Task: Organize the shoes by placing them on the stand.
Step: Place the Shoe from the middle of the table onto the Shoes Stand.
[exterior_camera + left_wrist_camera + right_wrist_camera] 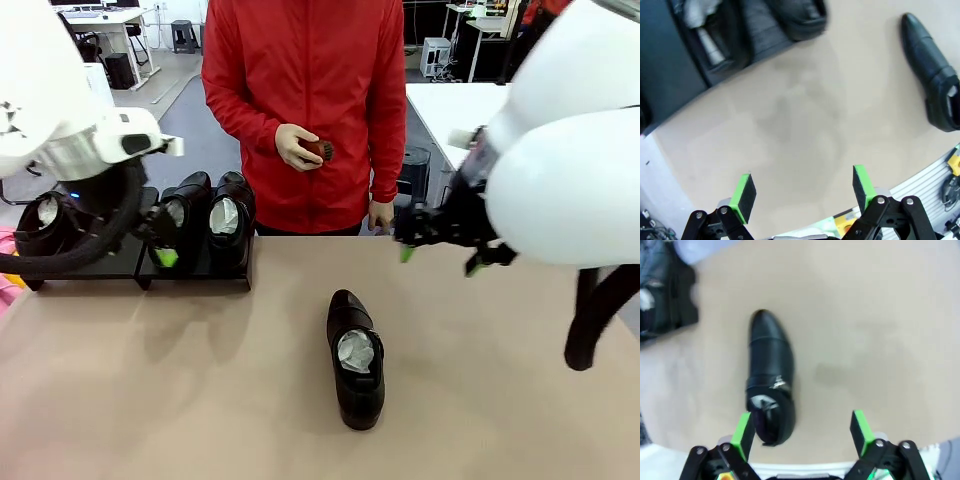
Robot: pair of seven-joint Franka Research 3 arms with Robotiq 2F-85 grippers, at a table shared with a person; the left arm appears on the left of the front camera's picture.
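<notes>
My left tool hangs with its jaws spread wide and nothing between them, above bare tabletop. In the front view it is held high and overlaps the stand, at the table's left. Three shoes rest on that stand: one at its left end, two side by side at its right end. The left wrist view shows the stand's top and near edge, blurred, with shoe heels on it.

A fourth shoe lies alone on the tabletop near the middle, toe pointing toward the person, white paper in its opening. My right wrist view shows its strap buckle, which the front view does not.

The person stands at the far side holding a small brown brush.

My right tool is also wide open and empty, up above the tabletop on the right.
</notes>
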